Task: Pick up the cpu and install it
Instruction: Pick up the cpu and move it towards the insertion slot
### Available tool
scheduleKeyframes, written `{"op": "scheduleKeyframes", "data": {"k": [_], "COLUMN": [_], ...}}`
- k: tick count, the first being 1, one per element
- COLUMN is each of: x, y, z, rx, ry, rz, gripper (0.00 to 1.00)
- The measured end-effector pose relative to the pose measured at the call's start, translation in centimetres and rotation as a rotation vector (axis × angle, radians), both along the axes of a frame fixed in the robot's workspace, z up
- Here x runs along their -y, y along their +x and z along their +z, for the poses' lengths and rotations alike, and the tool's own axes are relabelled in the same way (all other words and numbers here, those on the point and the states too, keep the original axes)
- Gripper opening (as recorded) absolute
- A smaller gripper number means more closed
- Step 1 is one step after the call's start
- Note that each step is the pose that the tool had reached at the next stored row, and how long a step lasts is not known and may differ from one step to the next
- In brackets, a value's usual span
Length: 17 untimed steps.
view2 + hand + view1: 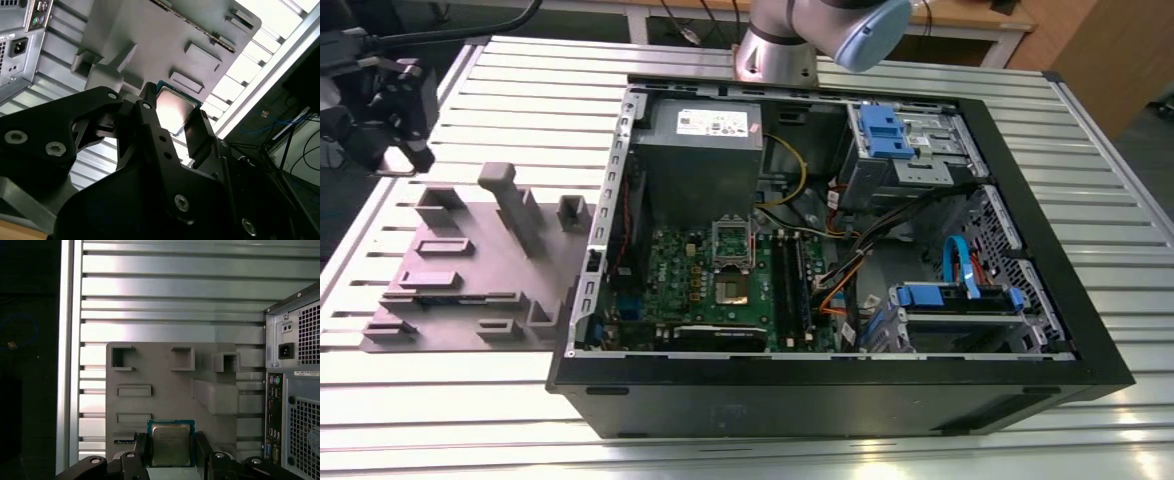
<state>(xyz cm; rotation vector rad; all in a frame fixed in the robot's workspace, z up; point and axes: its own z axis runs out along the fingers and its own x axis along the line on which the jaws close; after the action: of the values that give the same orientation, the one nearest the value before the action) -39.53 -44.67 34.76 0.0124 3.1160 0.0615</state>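
The cpu (171, 442), a small square chip with a pale metal top and a green edge, sits between my gripper's (172, 452) two black fingers (142, 449), which are closed against its sides. In the second wrist view the cpu (173, 111) shows the same way, clamped in the gripper (172, 122) above the grey moulded tray (165, 35). In the exterior view my gripper (403, 150) hangs over the table at the far left, just beyond the tray's (454, 290) back corner. The green board's dark square socket (730, 290) lies inside the open computer case (827, 390), far from the gripper.
The case holds a grey power-supply box (700, 150), blue drive brackets (883, 130) and loose cables (854, 270). Upright posts (514, 205) rise from the tray. The case's rear panel (295, 405) stands near the gripper. The slatted metal table (454, 420) ends close by, at the exterior view's left.
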Motion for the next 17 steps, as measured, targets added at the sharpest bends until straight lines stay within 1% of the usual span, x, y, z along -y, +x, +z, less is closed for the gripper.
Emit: {"op": "scheduleKeyframes", "data": {"k": [9,10,11,17], "x": [0.00,0.00,0.00,0.00], "y": [2.90,3.70,4.87,6.81], "z": [0.00,0.00,0.00,0.00], "rx": [0.0001,0.0000,0.0000,0.0000], "ry": [0.0000,0.0000,0.0000,0.0000], "rz": [0.000,0.000,0.000,0.000], "gripper": [0.47,0.47,0.47,0.47]}}
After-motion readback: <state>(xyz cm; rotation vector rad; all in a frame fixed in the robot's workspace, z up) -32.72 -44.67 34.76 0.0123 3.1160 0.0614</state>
